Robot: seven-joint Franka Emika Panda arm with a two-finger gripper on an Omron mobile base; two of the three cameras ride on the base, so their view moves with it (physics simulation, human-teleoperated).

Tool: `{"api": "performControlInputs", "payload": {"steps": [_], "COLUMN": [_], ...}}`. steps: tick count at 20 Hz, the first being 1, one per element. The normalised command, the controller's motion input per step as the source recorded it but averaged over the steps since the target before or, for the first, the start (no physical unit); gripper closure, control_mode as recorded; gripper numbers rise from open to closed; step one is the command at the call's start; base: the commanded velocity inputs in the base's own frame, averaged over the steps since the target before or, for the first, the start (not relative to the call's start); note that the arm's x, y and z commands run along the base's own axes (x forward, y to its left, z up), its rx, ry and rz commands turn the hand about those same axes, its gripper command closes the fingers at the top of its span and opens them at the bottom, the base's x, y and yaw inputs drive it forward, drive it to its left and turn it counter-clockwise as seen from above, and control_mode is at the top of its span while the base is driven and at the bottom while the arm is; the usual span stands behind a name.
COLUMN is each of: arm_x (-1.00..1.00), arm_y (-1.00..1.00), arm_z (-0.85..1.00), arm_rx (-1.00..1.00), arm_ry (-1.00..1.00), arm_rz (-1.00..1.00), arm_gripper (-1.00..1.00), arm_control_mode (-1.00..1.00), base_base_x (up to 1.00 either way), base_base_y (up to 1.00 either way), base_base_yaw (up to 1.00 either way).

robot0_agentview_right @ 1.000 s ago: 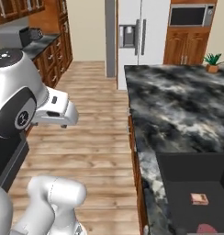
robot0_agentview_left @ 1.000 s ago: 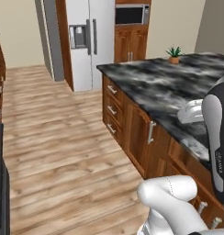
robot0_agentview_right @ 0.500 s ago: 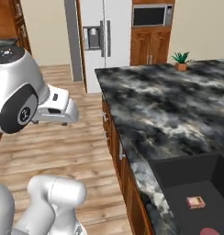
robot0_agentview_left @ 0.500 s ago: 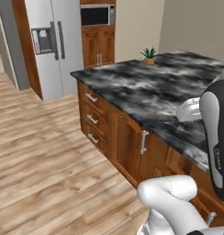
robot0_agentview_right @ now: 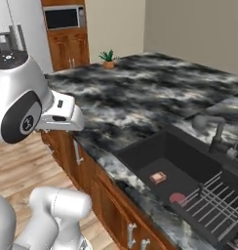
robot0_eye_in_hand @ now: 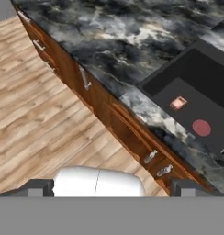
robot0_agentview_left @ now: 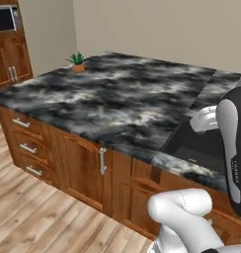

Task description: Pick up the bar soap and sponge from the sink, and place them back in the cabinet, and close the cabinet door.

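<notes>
Two small things (orange block (robot0_agentview_right: 158, 177), perhaps pink soap (robot0_agentview_right: 178, 198)) lie in sink (robot0_agentview_right: 140, 155).

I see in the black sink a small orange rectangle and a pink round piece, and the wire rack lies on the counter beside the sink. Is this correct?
Not quite: the wire rack lies inside the sink, at one side, as the right base view shows. The orange rectangle and pink piece are in the sink.

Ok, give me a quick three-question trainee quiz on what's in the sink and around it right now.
1. True or false: the sink is empty.
2. Which lies nearer the wire rack: A) the small orange rectangle, B) the pink round piece?
3. What sits at the counter's far corner?

Key: 1 false. 2 B. 3 a small potted plant.
</notes>
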Motion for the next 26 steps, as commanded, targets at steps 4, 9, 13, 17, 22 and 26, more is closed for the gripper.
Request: {"api": "performControlInputs", "payload": {"steps": [4, 9, 13, 17, 22, 26], "arm_x": [0.0, 0.0, 0.0, 0.0, 0.0, 0.0], "arm_y": [0.0, 0.0, 0.0, 0.0, 0.0, 0.0], "arm_z": [0.0, 0.0, 0.0, 0.0, 0.0, 0.0], "arm_rx": [0.0, 0.0, 0.0, 0.0, 0.0, 0.0], "arm_ry": [0.0, 0.0, 0.0, 0.0, 0.0, 0.0], "arm_rz": [0.0, 0.0, 0.0, 0.0, 0.0, 0.0], "arm_gripper": [-1.0, -1.0, -1.0, -1.0, -1.0, -1.0], "arm_control_mode": [1.0, 1.0, 1.0, 1.0, 1.0, 1.0], "base_base_x": [0.11, 0.19, 0.38, 0.52, 0.43, 0.47], "base_base_y": [0.13, 0.25, 0.48, 0.5, 0.52, 0.29], "base_base_yaw": [-0.73, -0.74, -0.7, -0.59, -0.44, -0.26]}}
